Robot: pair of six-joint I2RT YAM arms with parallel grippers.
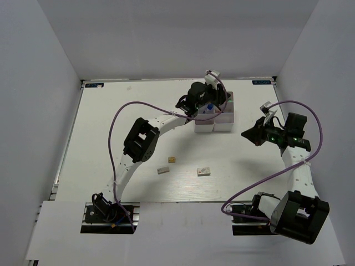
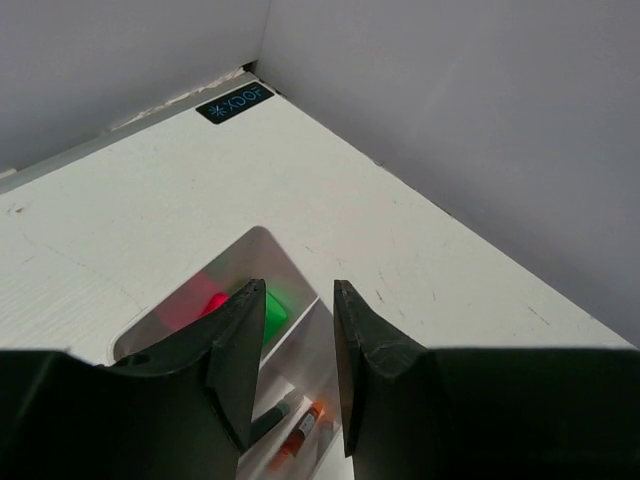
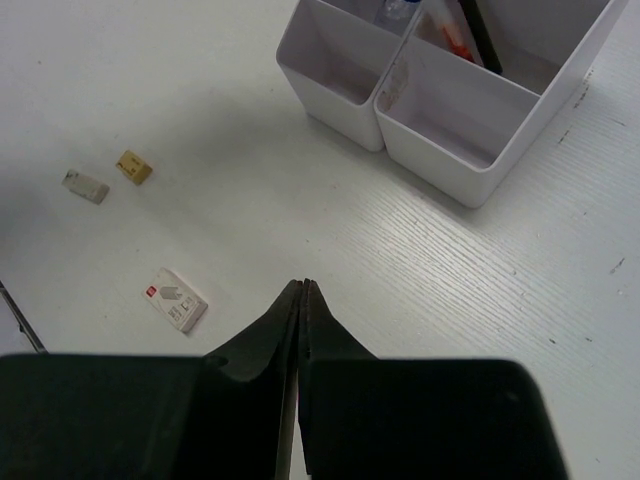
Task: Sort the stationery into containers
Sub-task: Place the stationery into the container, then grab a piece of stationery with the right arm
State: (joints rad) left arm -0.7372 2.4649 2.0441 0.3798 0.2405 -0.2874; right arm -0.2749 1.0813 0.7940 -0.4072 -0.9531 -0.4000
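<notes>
L end effector [image 2: 297, 310], jaws narrowly parted, empty, over tray [image 2: 262, 233], upper centre: prob. release step. Next: fetch erasers [image 1: 203, 171], lower centre.

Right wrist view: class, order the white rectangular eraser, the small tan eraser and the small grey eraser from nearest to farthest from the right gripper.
1. The white rectangular eraser, just left of the right gripper.
2. The small tan eraser, farther up and left.
3. The small grey eraser, leftmost, slightly beyond the tan one.
</notes>
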